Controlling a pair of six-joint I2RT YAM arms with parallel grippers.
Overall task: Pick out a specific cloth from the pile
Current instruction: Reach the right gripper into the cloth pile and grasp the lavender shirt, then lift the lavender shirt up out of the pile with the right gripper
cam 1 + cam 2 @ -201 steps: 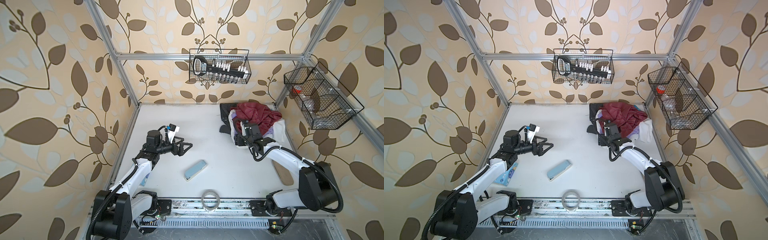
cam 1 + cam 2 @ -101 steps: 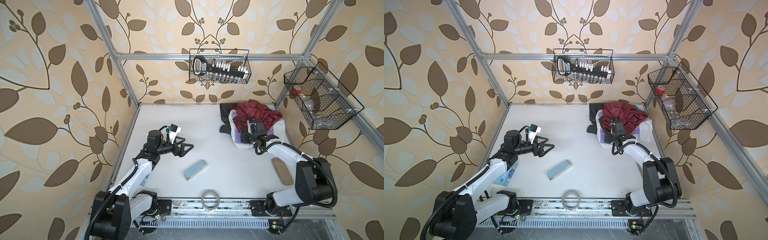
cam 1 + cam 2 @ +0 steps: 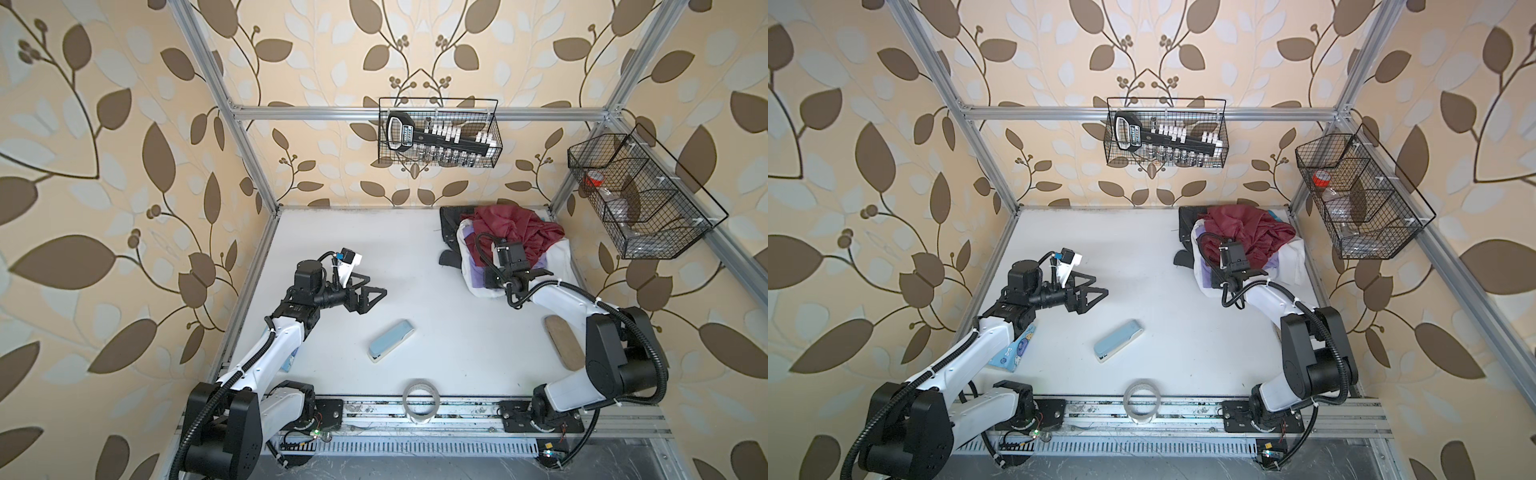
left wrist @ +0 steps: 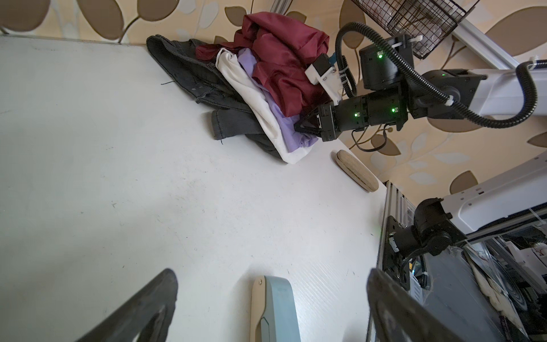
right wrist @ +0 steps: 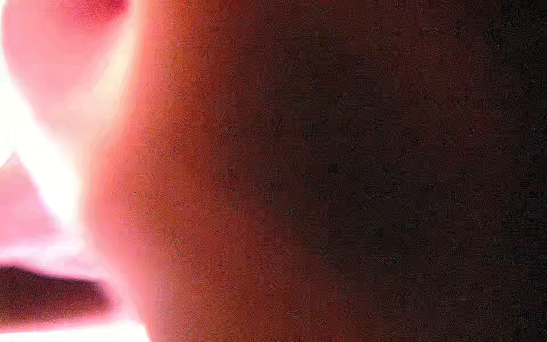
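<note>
Since a second ago my right gripper (image 4: 299, 128) has gone from wide open to closed at the near edge of the pile (image 3: 555, 253); the left arm has not shifted.

Nearest me, a tape roll (image 3: 421, 399) is lying by the front rail, well behind both grippers. The light-blue box (image 3: 391, 340) is resting on the table near the left gripper (image 3: 376, 300), on its rail side and apart from it. That gripper is hovering with its jaws spread wide, gripping nothing.

A tan oval block (image 3: 564, 341) is lying behind the right gripper, beside its forearm. The right fingers are pressing together, pinching a fold of the cloth (image 4: 285, 123), whose lavender is bunching around the tips. Under the tips the white cloth (image 4: 251, 97) is spreading; over the wrist the maroon cloth (image 4: 281, 50) is heaping. Past the fingertips dark denim (image 4: 189, 71) is trailing out. My right wrist view is giving only a red blur.
</note>
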